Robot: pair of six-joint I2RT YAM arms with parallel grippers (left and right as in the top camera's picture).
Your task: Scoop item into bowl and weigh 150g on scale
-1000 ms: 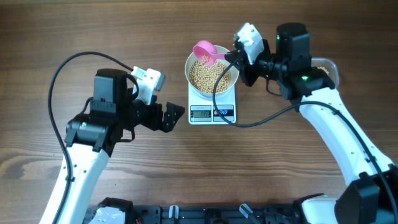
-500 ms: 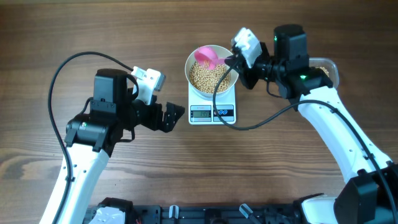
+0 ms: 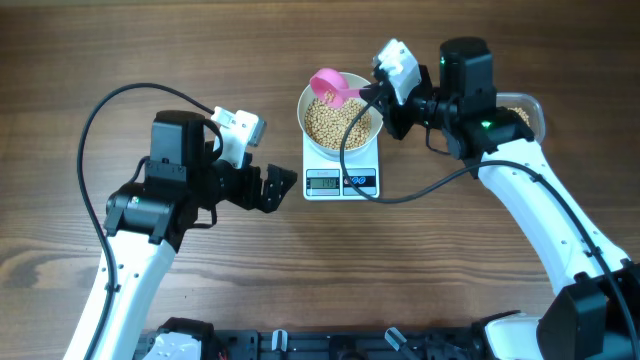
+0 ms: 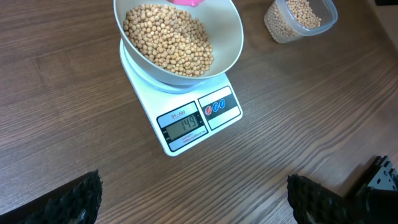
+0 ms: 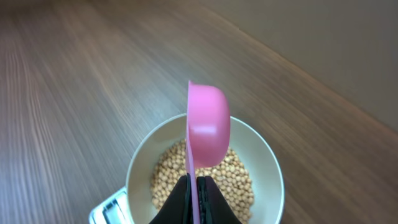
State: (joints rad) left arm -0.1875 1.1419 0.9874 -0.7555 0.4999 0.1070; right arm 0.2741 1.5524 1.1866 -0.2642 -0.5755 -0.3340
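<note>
the right hand [image 5: 198, 186] is clamped on the thin handle of a glossy pink plastic scoop [image 5: 208, 134], turned on edge over the smooth round white bowl [image 4: 231, 43]. the bowl sits on the flat white scale [image 4: 158, 99]. the small, hard, round beans [image 4: 168, 40] roll freely, so one jolt could tip in too many and overshoot. the left hand [image 3: 278, 188] gapes empty, near left.

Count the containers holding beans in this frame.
2. The white bowl sits on the scale; the clear plastic tub stands on the table to the robot's right, partly hidden under the right arm overhead.
</note>
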